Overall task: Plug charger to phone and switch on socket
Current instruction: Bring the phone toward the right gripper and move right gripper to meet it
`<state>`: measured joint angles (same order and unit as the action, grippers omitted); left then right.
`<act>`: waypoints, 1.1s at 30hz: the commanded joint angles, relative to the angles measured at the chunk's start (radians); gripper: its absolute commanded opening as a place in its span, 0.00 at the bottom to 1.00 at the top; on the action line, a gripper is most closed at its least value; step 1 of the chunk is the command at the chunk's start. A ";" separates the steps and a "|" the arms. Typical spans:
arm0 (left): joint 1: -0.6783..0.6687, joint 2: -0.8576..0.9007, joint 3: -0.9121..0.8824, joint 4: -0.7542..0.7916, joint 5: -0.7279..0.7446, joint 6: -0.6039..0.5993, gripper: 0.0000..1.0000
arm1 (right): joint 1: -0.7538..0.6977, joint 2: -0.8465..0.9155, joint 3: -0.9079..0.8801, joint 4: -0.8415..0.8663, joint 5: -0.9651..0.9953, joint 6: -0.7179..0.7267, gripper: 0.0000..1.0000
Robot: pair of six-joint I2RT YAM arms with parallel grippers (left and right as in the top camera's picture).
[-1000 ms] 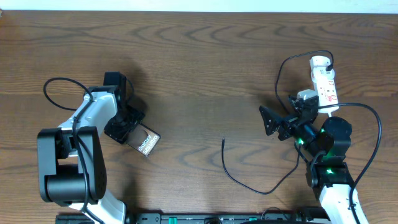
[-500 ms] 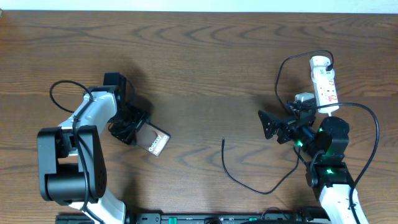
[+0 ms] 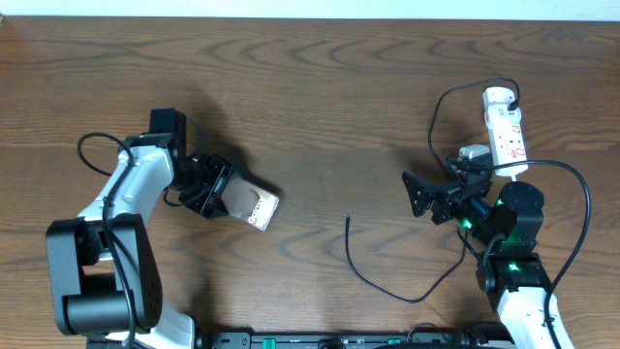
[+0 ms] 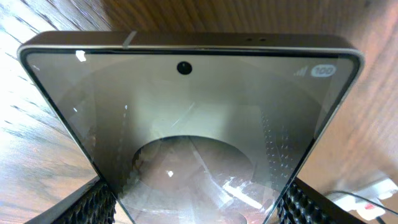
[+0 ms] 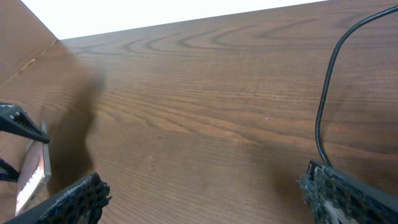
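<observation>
- Phone (image 3: 257, 206) has swung with the left arm toward the desk middle over the last second. It is gripped at one end in the left gripper (image 3: 223, 193), with the free end sticking out ahead of the jaws.
- Left jaws are partly spread and clamped on the phone's sides; the left wrist view shows a ridged pad at each lower corner.
- Right gripper (image 3: 427, 197) has barely moved. Its jaws are spread wide and empty, facing the left arm.
- Charger (image 3: 374, 284) has not moved. It lies loose on the desk, with the connector tip (image 3: 348, 219) ahead of the right jaws and well apart from the left jaws and phone.
- Meaning: the phone is being brought nearer the tip. Nothing is plugged yet, and the cable is still to be picked up.
- Socket (image 3: 504, 121) lies behind the right jaws, just beside that arm, untouched.
- Hidden: the phone's gripped end is out of sight, and the port is likely there. The front camera hole is at the far end.
- Switch position is too small to read, and the charger's plug at the strip is unclear.
- The thin black cable in the right wrist view can't be identified.
</observation>
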<state>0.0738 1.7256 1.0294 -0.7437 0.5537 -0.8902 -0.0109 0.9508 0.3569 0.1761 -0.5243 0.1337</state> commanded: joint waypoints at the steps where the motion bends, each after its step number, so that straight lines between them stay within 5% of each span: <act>1: 0.023 -0.024 0.014 -0.006 0.149 -0.005 0.07 | 0.003 -0.002 0.016 -0.002 -0.010 0.020 0.99; 10: 0.045 -0.024 0.014 0.005 0.380 -0.058 0.08 | 0.003 0.081 0.066 -0.001 -0.169 0.113 0.99; 19: 0.045 -0.024 0.014 0.087 0.518 -0.216 0.07 | 0.013 0.443 0.377 -0.001 -0.591 0.188 0.99; 33: 0.045 -0.024 0.014 0.283 0.579 -0.425 0.07 | 0.211 0.559 0.462 0.145 -0.540 0.319 0.99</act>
<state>0.1154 1.7237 1.0290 -0.4843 1.0527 -1.2541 0.1658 1.5059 0.7944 0.2947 -1.0935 0.3832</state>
